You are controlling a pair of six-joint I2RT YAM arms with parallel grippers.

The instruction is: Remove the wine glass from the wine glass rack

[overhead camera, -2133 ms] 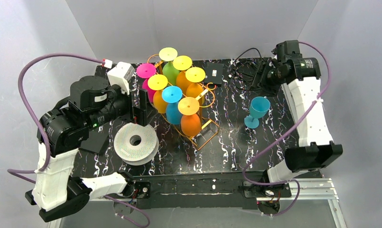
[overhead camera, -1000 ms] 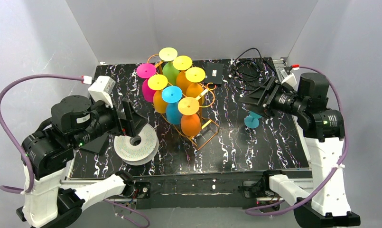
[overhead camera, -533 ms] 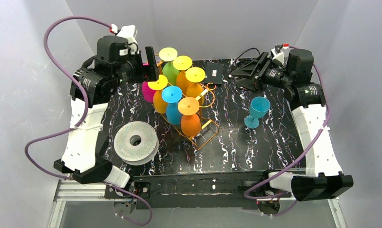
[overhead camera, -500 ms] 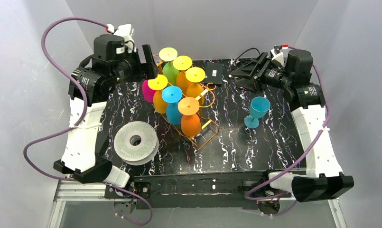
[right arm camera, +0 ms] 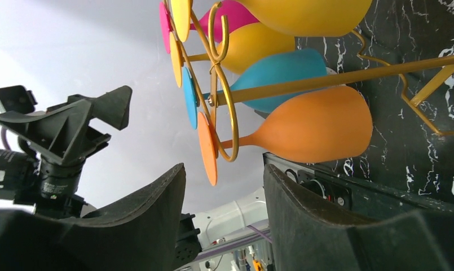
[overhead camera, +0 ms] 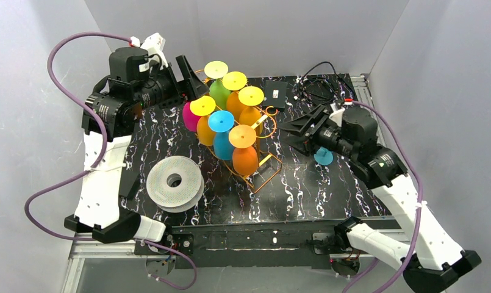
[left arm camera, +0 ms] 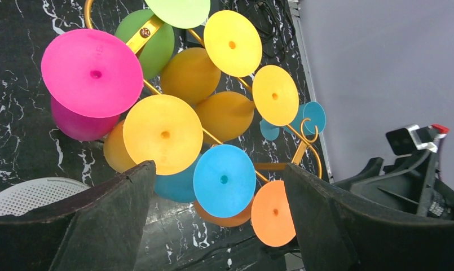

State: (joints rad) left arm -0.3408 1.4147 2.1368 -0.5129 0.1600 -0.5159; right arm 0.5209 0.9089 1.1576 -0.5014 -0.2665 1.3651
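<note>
Thin orange-gold wire wine glass rack (right arm camera: 326, 81) standing upright mid-scene, a little left of centre, rectangular base down, curled loops on top. Hanging from it upside down, flat feet up: pink glass (overhead camera: 186, 116) leftmost, green glass (overhead camera: 219, 93) far, blue glass (overhead camera: 221, 122) central, orange glass (overhead camera: 245, 160) nearest, amber glasses (overhead camera: 205, 129) between. Off the rack to the right, teal glass (overhead camera: 322, 157), only its foot showing.

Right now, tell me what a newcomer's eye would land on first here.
The bunch of bright glasses hanging upside down on the gold wire rack in the middle of the table grabs the eye first. Two black grippers flank it, the left gripper at its far-left side and the right gripper to its right, both open. A white spool lies near-left of the rack.
</note>
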